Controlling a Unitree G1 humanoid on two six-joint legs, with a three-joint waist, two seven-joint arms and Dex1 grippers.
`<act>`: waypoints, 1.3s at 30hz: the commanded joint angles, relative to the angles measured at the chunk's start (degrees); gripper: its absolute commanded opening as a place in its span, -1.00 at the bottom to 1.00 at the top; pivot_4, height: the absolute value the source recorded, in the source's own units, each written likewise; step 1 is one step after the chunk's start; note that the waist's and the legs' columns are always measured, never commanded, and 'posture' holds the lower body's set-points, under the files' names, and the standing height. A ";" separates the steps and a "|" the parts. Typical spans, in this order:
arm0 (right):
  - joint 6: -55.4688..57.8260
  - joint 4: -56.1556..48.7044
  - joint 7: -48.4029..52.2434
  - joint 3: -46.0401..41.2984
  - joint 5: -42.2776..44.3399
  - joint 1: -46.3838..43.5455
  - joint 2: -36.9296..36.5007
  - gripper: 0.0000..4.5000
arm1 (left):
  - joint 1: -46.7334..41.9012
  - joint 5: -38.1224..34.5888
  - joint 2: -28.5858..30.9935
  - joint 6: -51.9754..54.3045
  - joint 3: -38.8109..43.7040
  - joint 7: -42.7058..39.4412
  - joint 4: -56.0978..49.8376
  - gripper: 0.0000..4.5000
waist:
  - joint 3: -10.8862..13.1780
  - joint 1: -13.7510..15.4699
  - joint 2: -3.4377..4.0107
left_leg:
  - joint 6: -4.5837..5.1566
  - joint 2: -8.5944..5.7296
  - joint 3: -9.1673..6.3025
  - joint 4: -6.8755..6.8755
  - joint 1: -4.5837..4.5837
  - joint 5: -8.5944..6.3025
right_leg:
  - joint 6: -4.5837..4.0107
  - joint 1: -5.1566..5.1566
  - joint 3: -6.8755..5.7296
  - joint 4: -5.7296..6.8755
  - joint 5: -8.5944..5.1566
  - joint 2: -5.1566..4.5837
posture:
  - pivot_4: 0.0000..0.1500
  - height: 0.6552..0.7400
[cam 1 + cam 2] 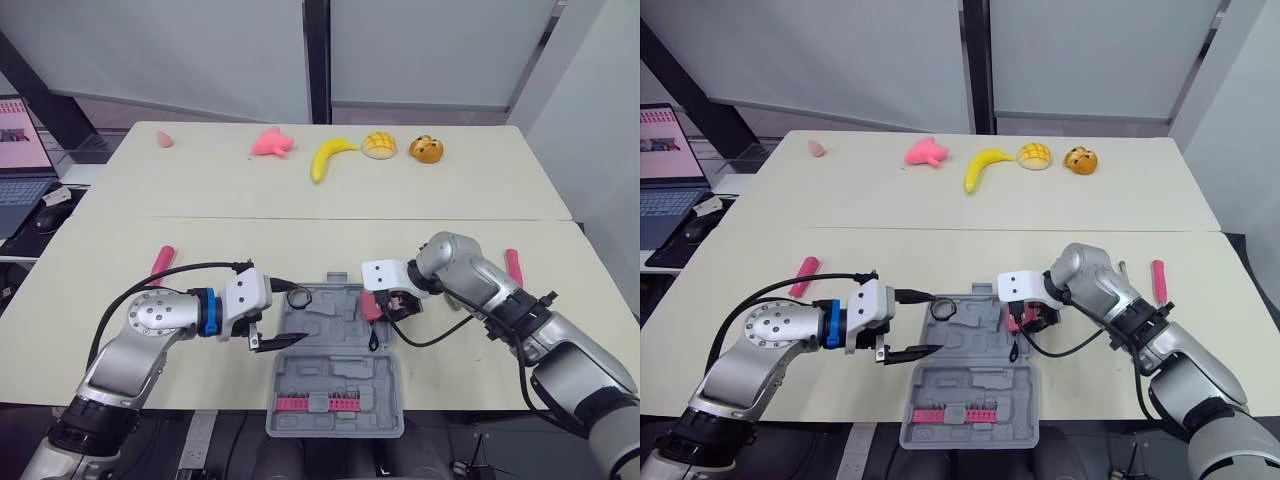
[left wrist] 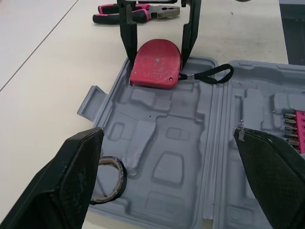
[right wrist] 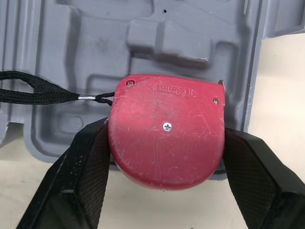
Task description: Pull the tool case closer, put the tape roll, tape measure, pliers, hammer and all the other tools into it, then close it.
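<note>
**Item 1.** Grey moulded plastic tool case [image 1: 340,375], lying open at the lower centre of the head views. A strip of pink screwdriver bits [image 1: 320,403] sat in its nearer half.

**Item 2.** Red, rounded plastic tape measure [image 2: 157,64] with a black wrist loop [image 2: 214,74]. It was clamped flat-side up between the two black fingers of the right gripper [image 3: 167,155], at the right-hand rim of the case's farther half. The loop already trailed into the tray. The grip across its narrow sides probably served to lower it into a recess.

**Item 3.** Black tape roll [image 2: 122,177], lying flat at the upper left of the case, just beside the left gripper [image 2: 167,133]. That gripper was spread wide and carried nothing (the roll looked already delivered).

**Item 4.** Pliers with pink-and-black handles [image 2: 138,13], on the cream tabletop to the right of the case, not yet packed.

**Status.** Judged an early stage, with the lid open.
</note>
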 commanded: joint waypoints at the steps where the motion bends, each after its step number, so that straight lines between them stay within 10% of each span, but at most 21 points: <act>1: -0.97 0.48 0.04 -0.87 -0.66 -1.77 0.99 0.41 | -0.50 -0.94 -0.43 -0.12 0.53 0.18 -1.57 1.00 | 0.00 -0.15 0.00 | 0.00 0.00 -0.01 0.00 0.00 0.00 | 0.00 0.00 -0.01 0.00 0.00 0.00 | 1.00 1.00; 20: -1.00 2.41 -1.79 -2.35 -0.85 -2.90 3.55 0.41 | -0.06 -0.10 -0.35 -1.27 0.20 -0.41 -1.22 1.00 | 0.00 -0.45 0.01 | 0.00 0.00 -0.02 0.00 0.00 0.00 | -0.01 0.00 -0.02 0.01 0.00 0.00 | 1.00 1.00; 23: -0.80 2.12 -1.60 -2.61 -0.56 -2.98 3.28 0.99 | 0.02 -0.07 -0.37 -1.45 0.14 -0.51 -1.15 1.00 | 0.00 -0.58 0.01 | 0.00 0.00 -0.02 0.00 0.00 0.00 | -0.01 0.00 -0.02 0.01 0.01 0.00 | 1.00 1.00; 35: 1.50 -9.19 2.76 -9.70 6.18 -0.20 -0.95 0.99 | 0.27 -0.22 -0.41 -1.32 0.53 -0.16 -1.01 1.00 | 0.01 -0.65 0.01 | 0.00 0.00 -0.05 -0.01 -0.02 0.00 | -0.01 0.00 -0.04 0.01 0.01 0.00 | 1.00 1.00; 39: 1.07 -11.10 1.46 -10.69 7.22 2.75 -1.92 0.58 | 0.36 -0.43 -0.27 -1.21 0.79 -0.21 -1.03 1.00 | 0.01 -0.72 0.01 | 0.00 0.00 -0.05 -0.01 -0.01 0.00 | -0.01 0.00 -0.04 0.01 0.01 0.00 | 1.00 1.00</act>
